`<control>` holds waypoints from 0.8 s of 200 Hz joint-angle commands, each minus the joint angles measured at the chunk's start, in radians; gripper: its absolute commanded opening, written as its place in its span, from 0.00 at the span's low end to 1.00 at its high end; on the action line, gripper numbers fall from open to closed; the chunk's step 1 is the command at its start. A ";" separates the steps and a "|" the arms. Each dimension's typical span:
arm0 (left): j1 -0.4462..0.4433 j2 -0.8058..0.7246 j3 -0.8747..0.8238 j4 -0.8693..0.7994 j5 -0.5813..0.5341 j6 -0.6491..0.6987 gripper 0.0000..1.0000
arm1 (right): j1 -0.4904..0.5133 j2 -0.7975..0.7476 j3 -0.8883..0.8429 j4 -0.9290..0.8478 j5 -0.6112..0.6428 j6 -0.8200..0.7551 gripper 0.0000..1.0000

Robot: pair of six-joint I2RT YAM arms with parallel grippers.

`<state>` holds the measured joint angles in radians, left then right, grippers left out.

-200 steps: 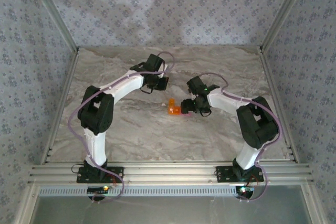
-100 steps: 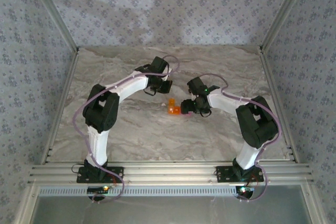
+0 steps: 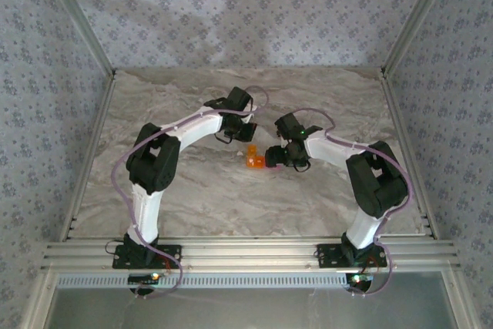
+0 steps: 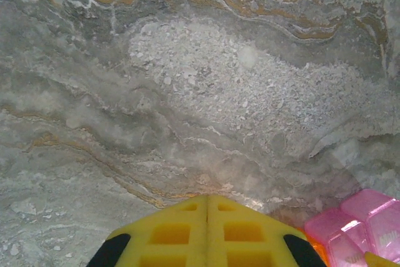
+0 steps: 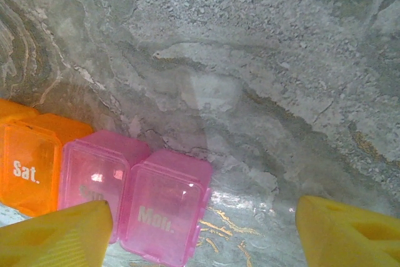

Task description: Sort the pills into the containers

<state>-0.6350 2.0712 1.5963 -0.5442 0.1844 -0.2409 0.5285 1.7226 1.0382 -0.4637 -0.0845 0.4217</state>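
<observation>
Marble-veined bench (image 3: 192, 190), grey with rusty streaks.

Left pincer (image 4: 207, 217): yellow fingers pressed together, nothing between them, just beside the orange end of the containers (image 4: 359, 226).

Right pincer (image 5: 200, 236): jaws wide apart, the pink "Mon." box between them, nothing gripped.

Containers: one joined strip, orange "Sat." to pink, lying mid-bench between the two pincers.

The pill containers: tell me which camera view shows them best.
Right wrist view. The containers sit close up there: orange and pink compartments, with the lid lettering Sat. and Mon. readable. The left wrist view catches pink compartments at its lower right corner; top external shows the strip as a small orange-pink blob.
</observation>
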 commanded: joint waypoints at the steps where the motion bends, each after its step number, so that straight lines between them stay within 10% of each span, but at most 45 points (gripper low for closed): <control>1: -0.016 0.006 0.004 -0.022 0.021 0.027 0.00 | -0.007 0.011 -0.015 -0.010 0.005 0.015 0.79; 160: -0.055 -0.065 -0.075 0.002 0.050 0.019 0.00 | -0.013 0.016 -0.017 -0.004 0.010 0.030 0.78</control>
<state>-0.6754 2.0686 1.5494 -0.5453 0.2142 -0.2256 0.5213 1.7226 1.0367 -0.4564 -0.0872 0.4370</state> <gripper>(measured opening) 0.064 0.782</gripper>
